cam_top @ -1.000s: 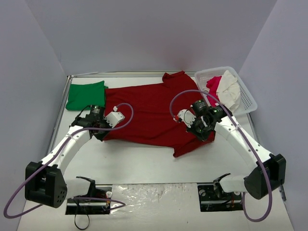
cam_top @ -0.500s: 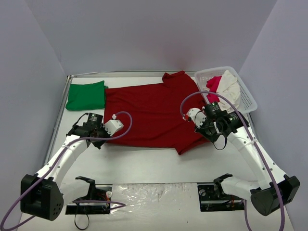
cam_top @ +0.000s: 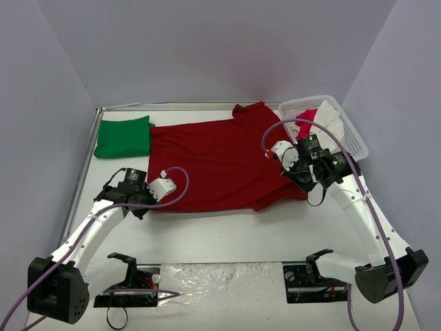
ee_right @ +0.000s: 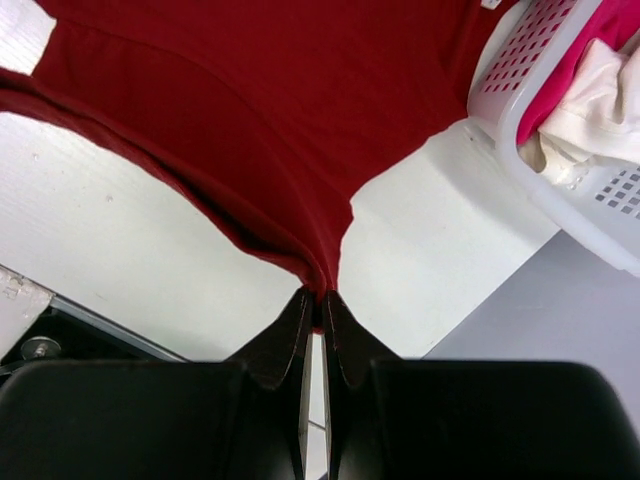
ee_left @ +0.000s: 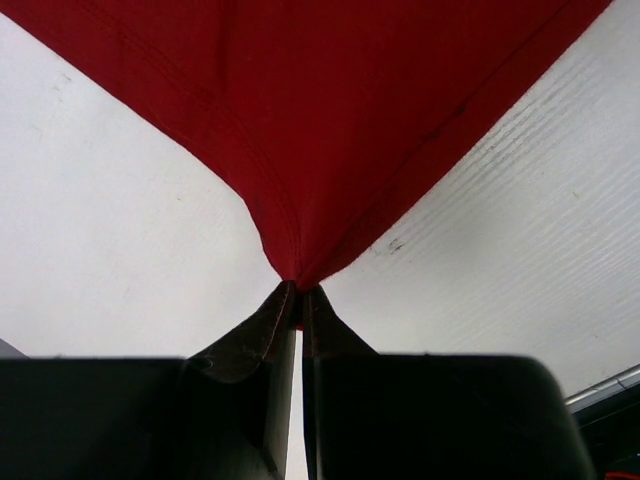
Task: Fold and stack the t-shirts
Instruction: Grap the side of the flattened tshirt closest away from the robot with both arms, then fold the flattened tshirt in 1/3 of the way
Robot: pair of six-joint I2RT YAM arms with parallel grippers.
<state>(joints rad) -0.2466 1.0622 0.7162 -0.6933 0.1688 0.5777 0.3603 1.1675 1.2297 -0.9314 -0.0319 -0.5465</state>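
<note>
On the table (cam_top: 227, 234), dark red t-shirt (cam_top: 220, 162) lies spread, green t-shirt (cam_top: 124, 136) folded at far left. Grip: left gripper (ee_left: 298, 300) and right gripper (ee_right: 318, 300) each clamp a pinch of its near edge. Risk: thin bite, so an uneven pull slips one side out and skews the fold.

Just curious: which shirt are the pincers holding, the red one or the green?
The dark red shirt, spread wide, pinched at two corners. The green shirt lies folded, untouched.

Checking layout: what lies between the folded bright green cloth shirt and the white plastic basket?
The large dark red cloth t-shirt, spread out; the top view shows it.
</note>
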